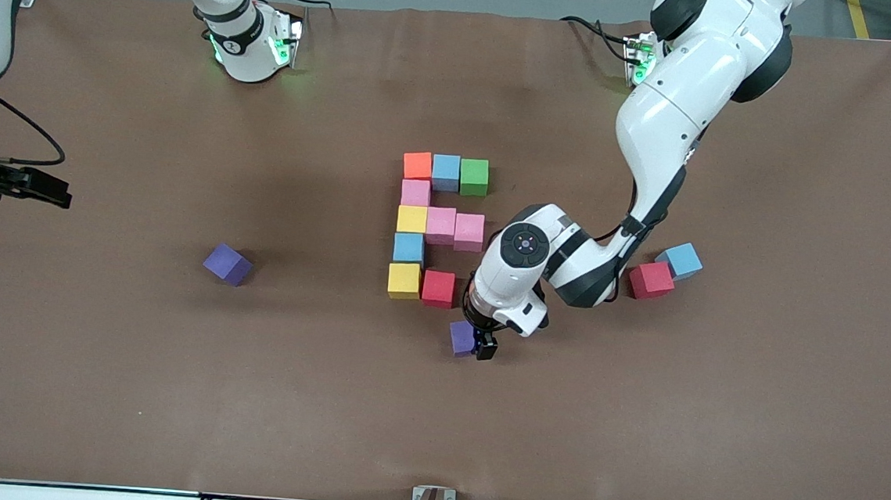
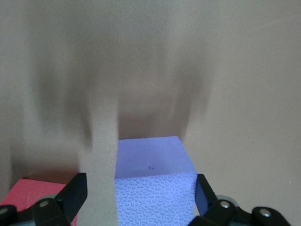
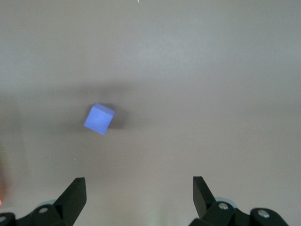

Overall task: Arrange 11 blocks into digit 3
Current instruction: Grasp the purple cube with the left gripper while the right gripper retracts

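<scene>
- Left claw [image 1: 476, 345] is low at the table, jaws spread wide around a purple block [image 1: 462, 337]. In the left wrist view the block [image 2: 155, 186] sits between the two fingers, one finger [image 2: 75, 190] standing clear of its side and the other close against it; unclenched, not gripping.
- That block rests on the table.
- A corner of the red block [image 2: 28, 193] shows beside the purple one in the left wrist view.
- The purple block lies just nearer the front camera than the figure's bottom row, yellow [image 1: 404, 280] then red [image 1: 438, 288]; it is off the row line, not flush.
- The digit 3 [image 1: 440, 226] is partly built, ten cubes in place: top bar orange, blue, green; middle bar yellow, pink, pink; spine pink and blue between the bars; bottom bar short by its last cube.
- Step in hand, as I judge it: placing the eleventh cube to close the bottom bar.
- Next move calls for a firm grip, then a shift to the empty slot beside red, squared to the row, without nudging red.
- Right claw [image 1: 50, 189] waits at the right arm's end of the table, jaws apart and empty, over a loose purple block [image 1: 227, 264].
- Spare red [image 1: 651, 279] and blue [image 1: 681, 260] blocks sit touching, toward the left arm's end.
</scene>
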### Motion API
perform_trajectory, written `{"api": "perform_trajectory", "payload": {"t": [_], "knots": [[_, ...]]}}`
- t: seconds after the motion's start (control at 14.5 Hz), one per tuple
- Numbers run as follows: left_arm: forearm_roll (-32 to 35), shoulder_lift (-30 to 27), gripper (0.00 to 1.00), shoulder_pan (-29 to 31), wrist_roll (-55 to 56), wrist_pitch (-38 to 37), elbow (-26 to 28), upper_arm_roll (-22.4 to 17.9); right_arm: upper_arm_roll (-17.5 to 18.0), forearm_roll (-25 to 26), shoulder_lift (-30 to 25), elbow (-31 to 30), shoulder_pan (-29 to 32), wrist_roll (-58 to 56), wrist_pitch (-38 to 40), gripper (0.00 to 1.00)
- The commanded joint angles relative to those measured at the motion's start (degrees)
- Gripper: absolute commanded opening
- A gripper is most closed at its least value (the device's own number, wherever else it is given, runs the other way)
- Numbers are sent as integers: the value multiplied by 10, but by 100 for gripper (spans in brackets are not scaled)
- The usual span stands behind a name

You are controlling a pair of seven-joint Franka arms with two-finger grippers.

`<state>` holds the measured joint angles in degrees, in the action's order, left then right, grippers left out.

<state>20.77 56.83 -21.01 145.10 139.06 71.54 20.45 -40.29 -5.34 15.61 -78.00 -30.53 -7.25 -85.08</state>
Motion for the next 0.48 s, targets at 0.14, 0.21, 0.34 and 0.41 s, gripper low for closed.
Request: {"api": "perform_trajectory", "payload": {"t": [0.14,0.21,0.34,0.41], "knots": [[-12,10,48,-9,-1,7,-20,-9,7,0,-1,34,-3,5,29,100],[-13,9,31,-9,-1,7,-19,-9,8,2,-1,34,-6,4,32,100],[-14,0,20,-8,-2,-3,-16,-7,8,-3,-5,34,-8,5,39,100],[-13,-7,20,-5,-3,-8,-13,-6,8,-2,-3,34,-7,5,42,100]]}}
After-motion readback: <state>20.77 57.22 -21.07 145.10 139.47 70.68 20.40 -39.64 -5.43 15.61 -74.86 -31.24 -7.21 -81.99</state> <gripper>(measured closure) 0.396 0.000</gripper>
